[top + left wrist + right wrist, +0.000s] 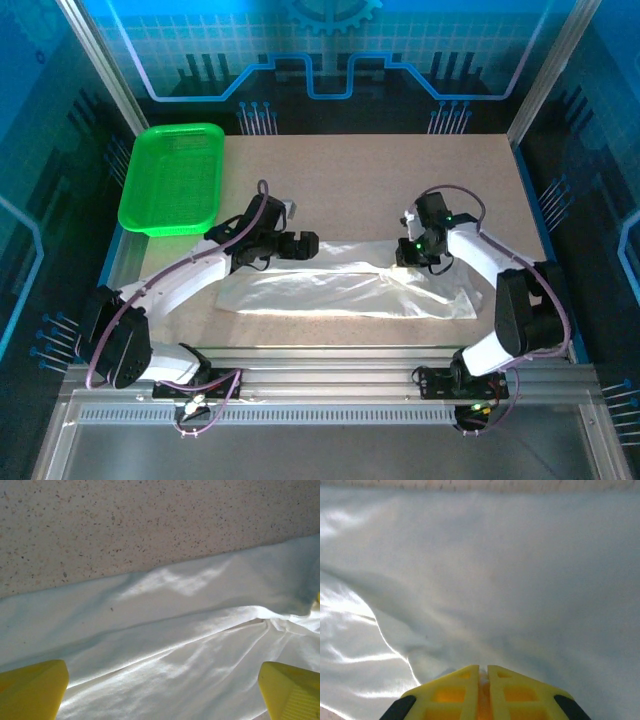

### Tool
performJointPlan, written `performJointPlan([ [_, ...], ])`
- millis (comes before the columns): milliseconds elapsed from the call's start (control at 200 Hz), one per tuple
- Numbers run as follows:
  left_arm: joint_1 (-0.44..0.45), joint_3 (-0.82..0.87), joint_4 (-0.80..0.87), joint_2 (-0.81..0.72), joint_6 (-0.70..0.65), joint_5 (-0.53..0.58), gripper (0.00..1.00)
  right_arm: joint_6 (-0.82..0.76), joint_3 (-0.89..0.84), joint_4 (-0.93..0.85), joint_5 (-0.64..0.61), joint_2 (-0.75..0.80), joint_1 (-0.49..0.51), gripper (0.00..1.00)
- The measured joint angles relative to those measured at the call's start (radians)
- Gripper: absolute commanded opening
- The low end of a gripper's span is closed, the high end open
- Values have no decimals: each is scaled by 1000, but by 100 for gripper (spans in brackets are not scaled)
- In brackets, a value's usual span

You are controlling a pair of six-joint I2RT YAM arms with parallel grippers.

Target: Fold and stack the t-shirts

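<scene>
no text, label, brand or number can be read anywhere. the blue backdrop panel [200, 40] beyond the far edge of the speckled beige table [350, 180] carries a drawn gear outline [330, 14] and circuit-like lines, not letters.

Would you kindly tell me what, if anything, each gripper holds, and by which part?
The right gripper is shut on the white soft cotton t-shirt, pinching a fold near its far edge; the left gripper is open, holding nothing.

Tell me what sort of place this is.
Probably a robot lab cell: blue printed panels in a metal frame wall in the table, and the left arm and right arm are bolted to rails.
</scene>
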State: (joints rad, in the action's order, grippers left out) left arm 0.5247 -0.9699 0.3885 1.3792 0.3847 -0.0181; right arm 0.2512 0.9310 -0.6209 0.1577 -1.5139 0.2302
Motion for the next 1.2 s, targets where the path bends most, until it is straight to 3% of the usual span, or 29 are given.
performJointPlan([
  [315,0,6,-2,46,9,3,99,58,-108,-37,9,94,63,17],
  [515,0,13,-5,69,32,4,99,87,-116,-40,86,96,142,33],
  [760,-23,13,-3,79,36,26,99,111,-109,-123,209,122,247,44],
  [875,-41,13,-4,79,41,32,99,140,-62,-176,191,223,196,53],
  [990,-56,13,-5,79,47,33,99,172,-7,-175,147,271,52,57],
  [1201,-76,-18,3,137,60,29,99,257,-60,-93,42,97,-91,59],
])
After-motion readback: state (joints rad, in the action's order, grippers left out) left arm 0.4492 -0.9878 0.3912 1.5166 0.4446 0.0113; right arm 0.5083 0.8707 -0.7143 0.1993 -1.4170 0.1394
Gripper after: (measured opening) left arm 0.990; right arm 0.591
